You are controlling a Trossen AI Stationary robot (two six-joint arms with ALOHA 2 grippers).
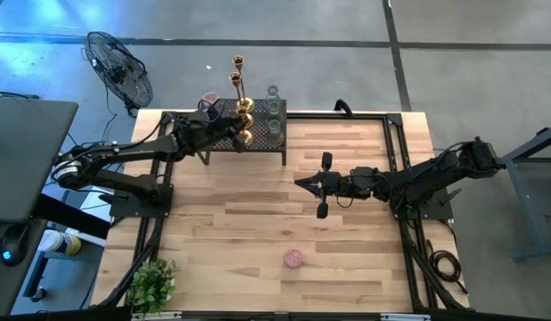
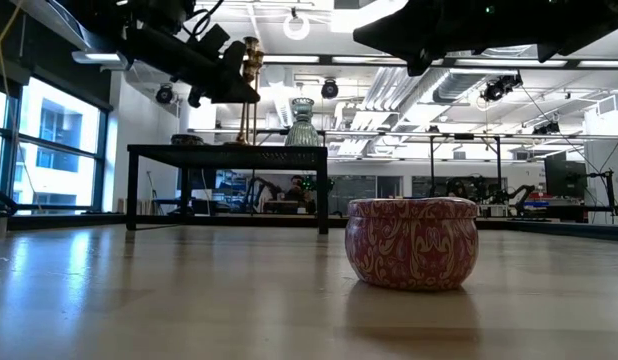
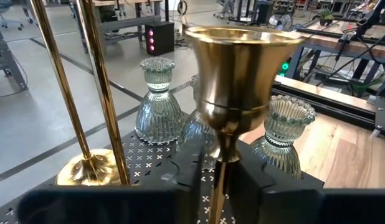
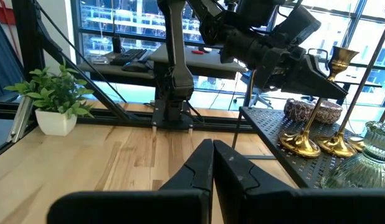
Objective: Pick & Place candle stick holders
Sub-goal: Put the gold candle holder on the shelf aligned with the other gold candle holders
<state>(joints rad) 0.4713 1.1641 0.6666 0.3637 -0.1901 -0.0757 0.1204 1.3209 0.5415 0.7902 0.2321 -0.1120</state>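
Three gold candlesticks; three green glass holders; three pink tins; one plant.

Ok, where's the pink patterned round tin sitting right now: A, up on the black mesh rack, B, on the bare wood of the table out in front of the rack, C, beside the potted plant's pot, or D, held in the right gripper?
B: the pink tin rests alone on the wooden table, clear of the black mesh rack, with the shut right gripper holding nothing.
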